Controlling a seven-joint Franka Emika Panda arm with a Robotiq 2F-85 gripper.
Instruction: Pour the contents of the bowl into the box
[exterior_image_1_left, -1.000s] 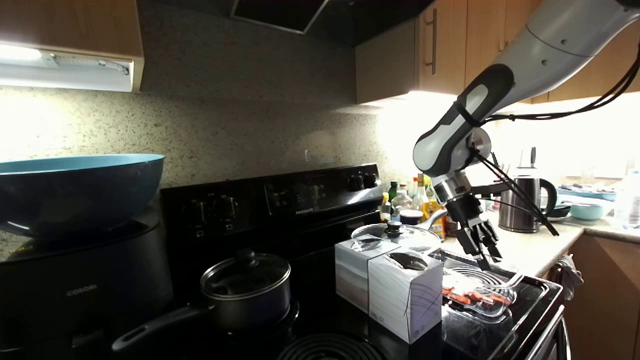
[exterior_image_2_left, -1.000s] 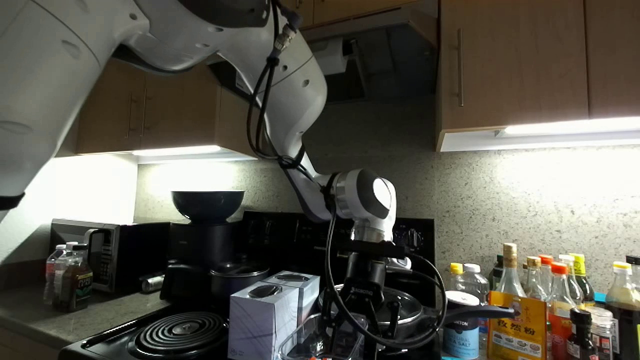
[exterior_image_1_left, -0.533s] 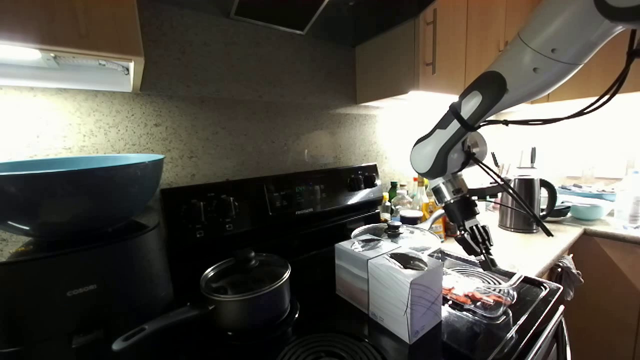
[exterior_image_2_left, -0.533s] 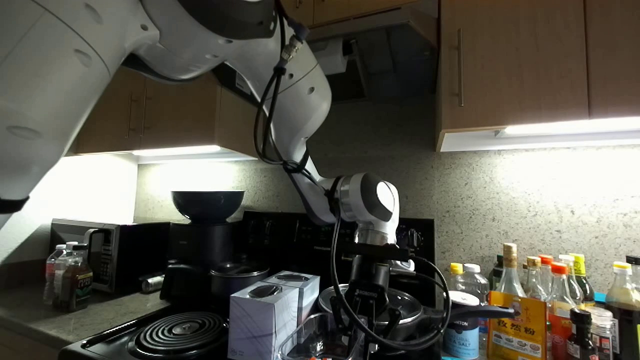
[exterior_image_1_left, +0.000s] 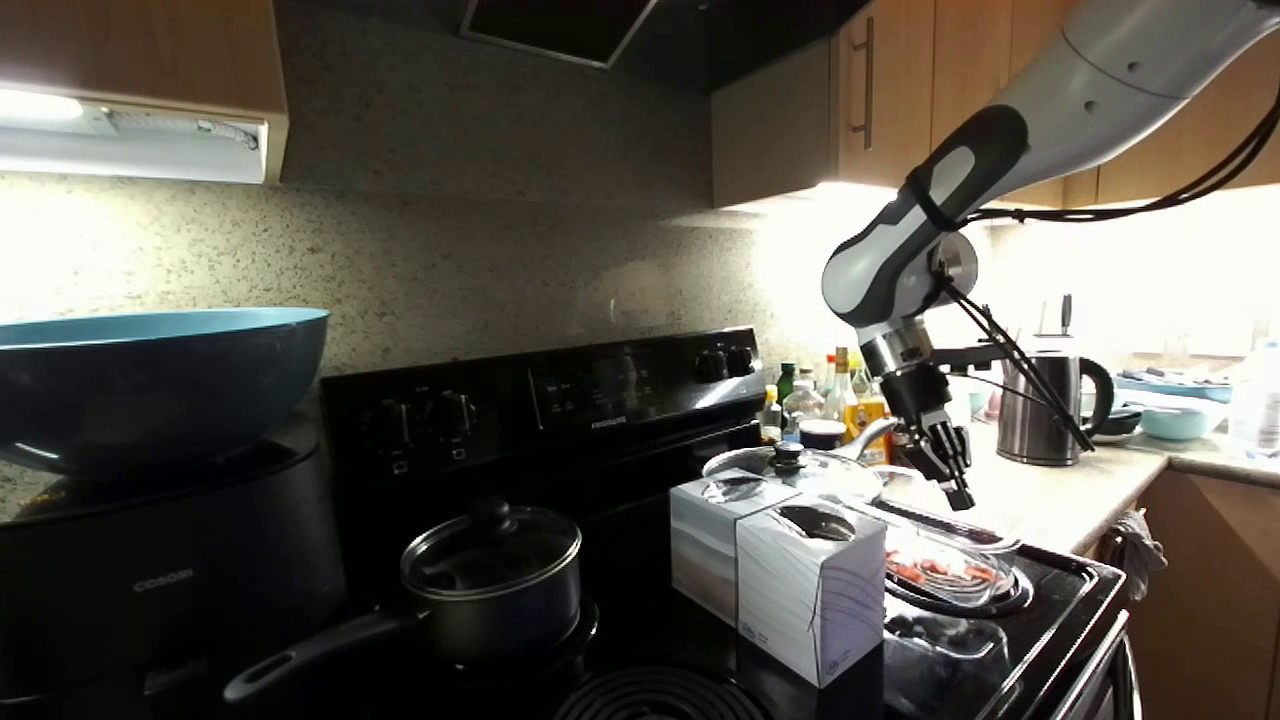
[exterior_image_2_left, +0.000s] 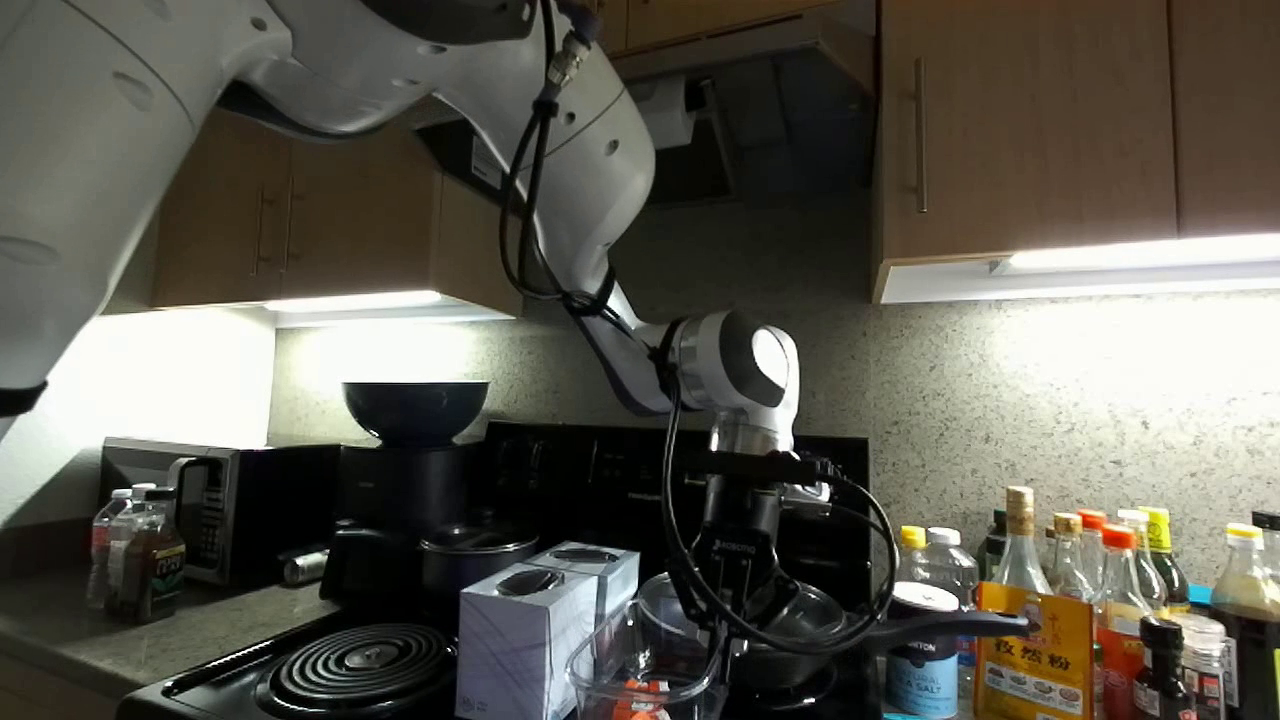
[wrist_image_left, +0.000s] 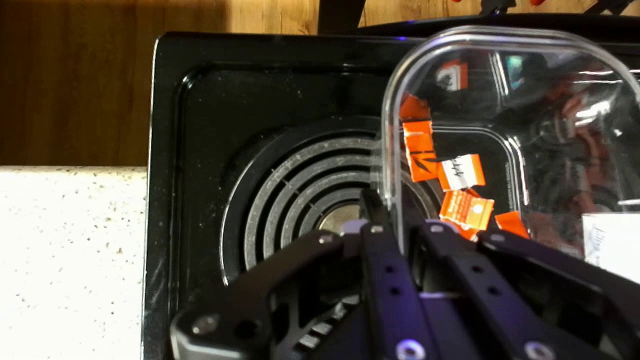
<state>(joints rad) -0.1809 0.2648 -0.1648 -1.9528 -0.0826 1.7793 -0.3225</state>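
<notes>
In the wrist view my gripper (wrist_image_left: 392, 207) is shut on the rim of the clear bowl (wrist_image_left: 500, 36), one finger on each side of its wall. The bowl hangs a little above the right-hand stove burner. Orange pieces, the contents (wrist_image_left: 465, 210), lie on its bottom, partly covered by my fingers in this view. An exterior view has the gripper (exterior_image_1_left: 958, 495) over the far side of the bowl (exterior_image_1_left: 990, 546), which looks slightly tilted. Beside it stands the white box (exterior_image_1_left: 850, 600), with a dark opening on top and a second, similar white box (exterior_image_1_left: 705, 550) against it.
Close behind the boxes is a lidded pan (exterior_image_2_left: 800, 620) whose long handle (exterior_image_2_left: 950, 625) points sideways. A lidded pot (exterior_image_1_left: 500, 600) sits farther along the stove. Bottles and a yellow packet (exterior_image_2_left: 1035, 650) line the counter. The stove's edge (wrist_image_left: 150, 200) borders a pale counter.
The gripper first dipped a little, then its fingers shut on the bowl's rim. Both have since risen, and the bowl with its contents is off the stove surface.
</notes>
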